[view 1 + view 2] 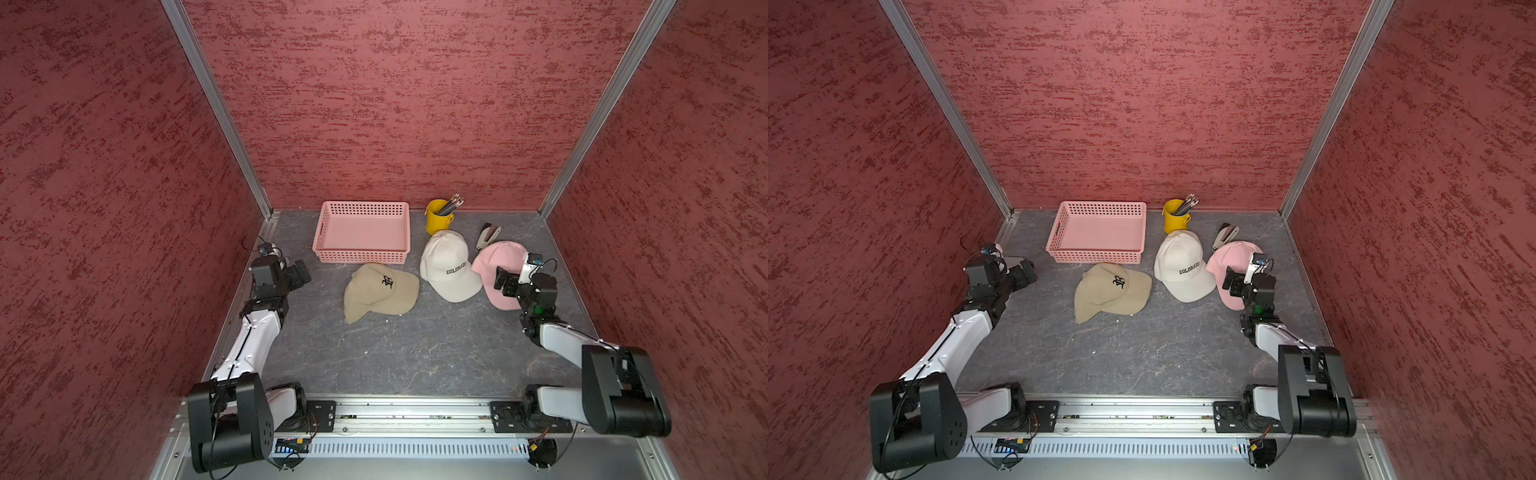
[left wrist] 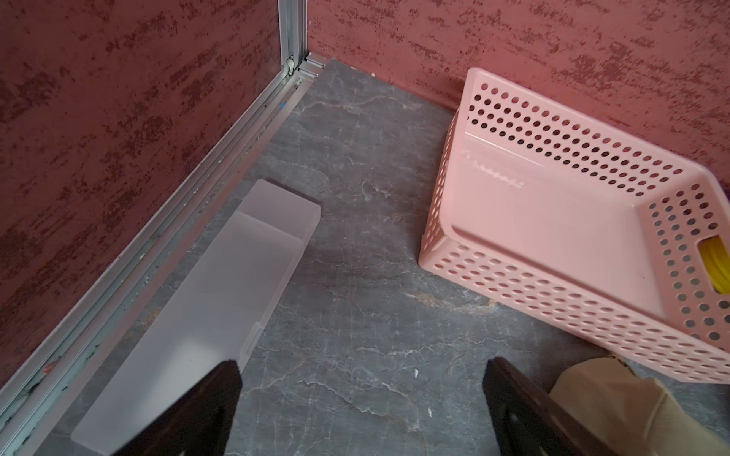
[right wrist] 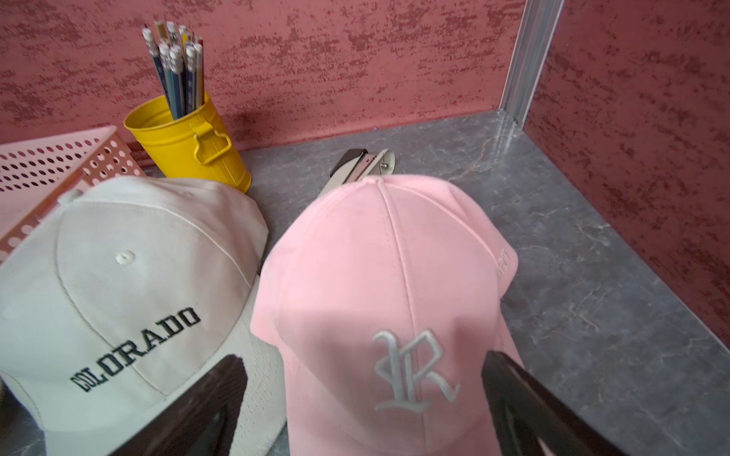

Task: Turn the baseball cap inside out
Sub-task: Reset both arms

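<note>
Pink cap (image 3: 379, 276): sitting crown up and right side out near the table's right side, directly under my right gripper (image 3: 361, 359), whose jaws are standing wide with nothing in them. If I am pinching only the crown top, I judge the cloth could slip out, or the whole cap could lift without turning, because its opening is facing down.
COLORADO cap (image 3: 130, 284): touching the pink cap's side, with its brim showing right beside one of my fingertips. Closing here, I am risking catching both caps or dragging this one along.
Stapler (image 3: 361, 166): lying just behind the pink crown, partly hidden. Pushing the cap backward, I am risking shoving it toward the wall.
Table (image 1: 395, 353): offering the most open room toward the front, so I am judging that way safest for pulling the cap out.
Pink basket (image 1: 361, 257): standing at the back, well apart from my right side.
Beige cap (image 1: 380, 293): lying crown up in front of the basket, also unturned. Which cap is meant, I cannot tell for sure.
Frosted tray (image 2: 221, 284): lying along the left wall.
Left gripper (image 2: 361, 363): hanging wide and holding nothing, well apart from the pink cap and too far to be helping.
Yellow bucket (image 1: 436, 220): standing behind the COLORADO cap and holding pencils (image 3: 177, 67). A careless sweep could be tipping it.
</note>
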`<action>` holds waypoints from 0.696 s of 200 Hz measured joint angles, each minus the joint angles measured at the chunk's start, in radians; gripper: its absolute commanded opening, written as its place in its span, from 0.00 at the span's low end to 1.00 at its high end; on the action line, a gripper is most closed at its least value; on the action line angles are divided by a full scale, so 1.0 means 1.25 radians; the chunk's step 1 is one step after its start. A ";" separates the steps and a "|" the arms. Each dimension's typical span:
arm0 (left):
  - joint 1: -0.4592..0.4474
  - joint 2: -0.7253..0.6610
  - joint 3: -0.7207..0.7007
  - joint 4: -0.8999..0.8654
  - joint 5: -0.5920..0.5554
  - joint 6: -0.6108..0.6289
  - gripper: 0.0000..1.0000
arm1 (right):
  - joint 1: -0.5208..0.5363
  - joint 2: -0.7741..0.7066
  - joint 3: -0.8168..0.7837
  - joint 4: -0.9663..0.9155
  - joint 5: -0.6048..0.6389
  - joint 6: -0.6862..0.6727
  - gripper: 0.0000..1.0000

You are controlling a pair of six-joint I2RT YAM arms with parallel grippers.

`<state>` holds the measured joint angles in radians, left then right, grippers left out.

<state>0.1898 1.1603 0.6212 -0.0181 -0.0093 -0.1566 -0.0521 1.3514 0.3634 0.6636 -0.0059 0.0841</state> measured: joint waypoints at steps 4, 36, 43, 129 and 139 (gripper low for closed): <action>0.000 0.000 -0.010 0.017 -0.002 0.002 1.00 | 0.002 0.010 -0.009 0.023 0.003 -0.003 0.98; 0.001 0.027 -0.058 0.149 -0.016 0.026 1.00 | 0.059 0.135 -0.093 0.268 0.051 -0.039 0.99; 0.001 0.039 -0.066 0.179 -0.015 0.032 1.00 | 0.070 0.163 -0.103 0.306 0.064 -0.047 0.99; -0.041 0.107 -0.181 0.442 0.062 0.115 1.00 | 0.088 0.173 -0.073 0.355 0.117 -0.074 0.99; -0.043 0.129 -0.180 0.449 0.084 0.129 1.00 | 0.088 0.172 -0.073 0.355 0.119 -0.074 0.99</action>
<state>0.1356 1.3216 0.3965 0.5434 0.0959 0.0044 0.0574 1.5669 0.2726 1.1072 0.1425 -0.0082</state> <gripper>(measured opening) 0.996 0.985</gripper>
